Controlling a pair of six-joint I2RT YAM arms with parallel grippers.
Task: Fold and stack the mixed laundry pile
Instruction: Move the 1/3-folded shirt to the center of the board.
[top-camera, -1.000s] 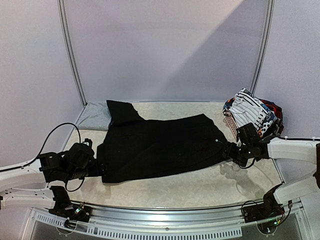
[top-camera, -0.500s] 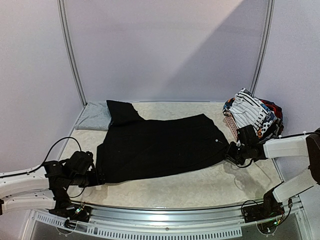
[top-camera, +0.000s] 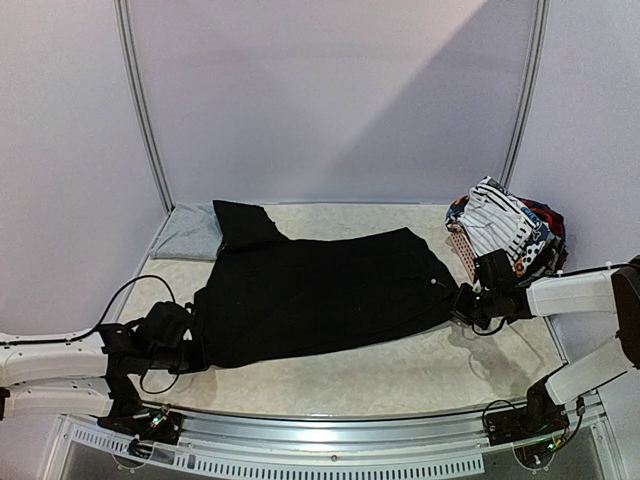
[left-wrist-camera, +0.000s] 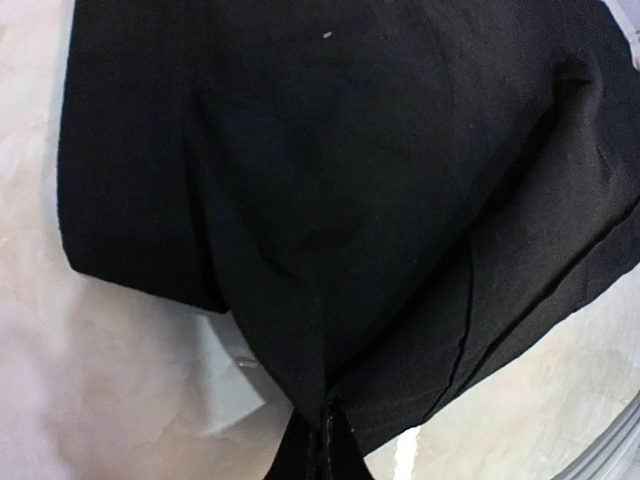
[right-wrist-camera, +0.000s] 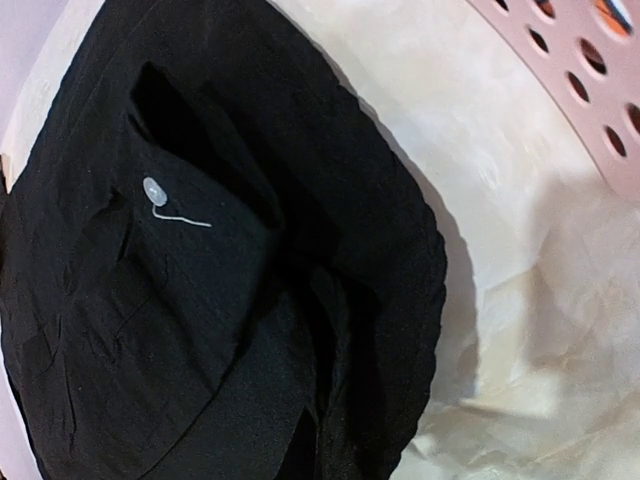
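At the far left, my left claw (top-camera: 193, 352) lies low over the bench (top-camera: 400, 372), clenched on the near left corner of the black trousers (top-camera: 320, 290). In my left wrist view the dark cloth (left-wrist-camera: 330, 200) draws down into a narrow fold that ends right between my fingertips at the bottom edge, with pale bench showing on both sides of it.

Behind that corner, at the back left of the bench, a light grey garment (top-camera: 188, 232) lies flat. One part of the black trousers overlaps its right edge.

The black trousers themselves are spread across the middle of the bench, running from my left claw across to my right one.

My right claw (top-camera: 463, 303) is clenched on the right end of the trousers. In my right wrist view the black fabric (right-wrist-camera: 200, 330) bunches into folds toward the bottom centre, and a small pale button (right-wrist-camera: 153, 189) with a loose thread sits on it. My own fingers are too dark against the cloth to pick out there.

Just beyond my right claw stands the pink basket (top-camera: 461, 252), its holed wall also at the top right of my wrist view (right-wrist-camera: 590, 100). A white black-striped piece (top-camera: 500, 225) is heaped in it, with red and blue bits around that.
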